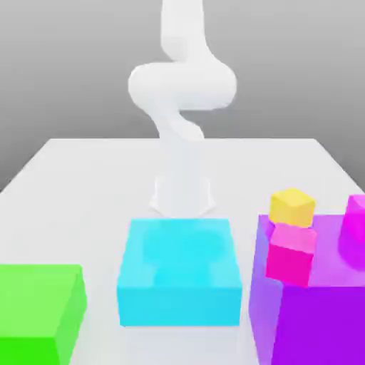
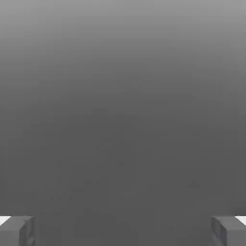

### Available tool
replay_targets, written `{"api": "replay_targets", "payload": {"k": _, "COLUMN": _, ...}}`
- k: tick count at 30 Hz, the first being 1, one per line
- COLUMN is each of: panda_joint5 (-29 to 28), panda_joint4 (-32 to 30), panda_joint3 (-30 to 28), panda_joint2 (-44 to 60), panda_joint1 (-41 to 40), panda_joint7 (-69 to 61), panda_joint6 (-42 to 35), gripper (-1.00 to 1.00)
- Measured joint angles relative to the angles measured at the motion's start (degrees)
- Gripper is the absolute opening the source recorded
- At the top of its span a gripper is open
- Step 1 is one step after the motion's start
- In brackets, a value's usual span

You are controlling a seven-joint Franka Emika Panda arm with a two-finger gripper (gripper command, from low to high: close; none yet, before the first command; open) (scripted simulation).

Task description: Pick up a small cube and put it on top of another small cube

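A small yellow cube (image 1: 292, 207) stands behind a small pink cube (image 1: 291, 256) at the exterior view's right. The pair stands along the left side of the top of a large purple block (image 1: 321, 314). The white arm (image 1: 182, 85) rises at the back middle of the table, well away from the two cubes. In the hand view my gripper (image 2: 123, 231) is open. Its grey fingertips (image 2: 17, 231) stand far apart with nothing between them, in front of a plain grey background.
A cyan block (image 1: 178, 274) sits in the middle, just in front of the arm's base. A green block (image 1: 39, 310) stands at the exterior view's front left. A magenta shape (image 1: 354, 228) stands on the purple block at the right edge.
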Motion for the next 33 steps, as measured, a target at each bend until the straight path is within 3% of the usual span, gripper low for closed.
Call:
{"api": "replay_targets", "payload": {"k": 12, "panda_joint5": 18.66, "panda_joint4": -13.51, "panda_joint3": 11.88, "panda_joint2": 19.12, "panda_joint1": 11.47, "panda_joint7": 19.15, "panda_joint6": 16.93, "gripper": 0.0}}
{"api": "replay_targets", "payload": {"k": 17, "panda_joint5": 22.81, "panda_joint4": -19.05, "panda_joint3": 18.78, "panda_joint2": 27.26, "panda_joint1": 14.79, "panda_joint7": 28.07, "panda_joint6": 23.92, "gripper": 0.0}}
{"api": "replay_targets", "payload": {"k": 21, "panda_joint5": 12.45, "panda_joint4": -23.23, "panda_joint3": 23.73, "panda_joint2": 35.46, "panda_joint1": 13.24, "panda_joint7": 33.38, "panda_joint6": 27.22, "gripper": 0.0}}
{"api": "replay_targets", "payload": {"k": 24, "panda_joint5": -1.19, "panda_joint4": -25.54, "panda_joint3": 22.89, "panda_joint2": 42.17, "panda_joint1": 13.54, "panda_joint7": 36.44, "panda_joint6": 27.58, "gripper": 0.0}}
{"api": "replay_targets", "payload": {"k": 28, "panda_joint5": -14.44, "panda_joint4": -24.81, "panda_joint3": 16.13, "panda_joint2": 50.95, "panda_joint1": 17.78, "panda_joint7": 43.72, "panda_joint6": 32.47, "gripper": 0.0}}
{"api": "replay_targets", "payload": {"k": 31, "panda_joint5": -20.71, "panda_joint4": -23.51, "panda_joint3": 8.48, "panda_joint2": 57.11, "panda_joint1": 24.0, "panda_joint7": 48.34, "panda_joint6": 37.24, "gripper": 0.0}}
{"api": "replay_targets", "payload": {"k": 32, "panda_joint5": -21.69, "panda_joint4": -23.23, "panda_joint3": 6.82, "panda_joint2": 58.41, "panda_joint1": 25.44, "panda_joint7": 49.11, "panda_joint6": 38.31, "gripper": -1.0}}
{"api": "replay_targets", "payload": {"k": 33, "panda_joint5": -21.69, "panda_joint4": -23.23, "panda_joint3": 6.82, "panda_joint2": 58.41, "panda_joint1": 25.44, "panda_joint7": 49.11, "panda_joint6": 38.31, "gripper": -1.0}}
